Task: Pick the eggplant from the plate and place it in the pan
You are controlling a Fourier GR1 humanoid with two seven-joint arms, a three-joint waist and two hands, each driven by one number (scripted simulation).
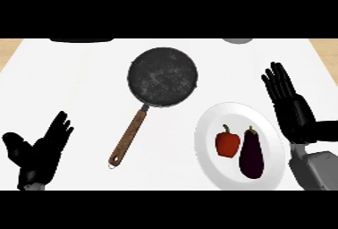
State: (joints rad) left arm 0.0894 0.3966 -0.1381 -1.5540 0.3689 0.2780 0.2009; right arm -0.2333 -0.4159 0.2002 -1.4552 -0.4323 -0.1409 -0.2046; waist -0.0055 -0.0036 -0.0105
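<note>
A dark purple eggplant lies on the right half of a white plate, beside a red bell pepper. The black pan sits up and to the left of the plate, its brown wooden handle pointing toward the lower left. My right hand is open with straight fingers, just beyond the plate's right rim and apart from the eggplant. At the lower left my left hand rests open, fingers up, far from the plate and pan.
The white counter top shows wooden strips at its far left and right edges. A dark object and a grey round object peek in at the far edge.
</note>
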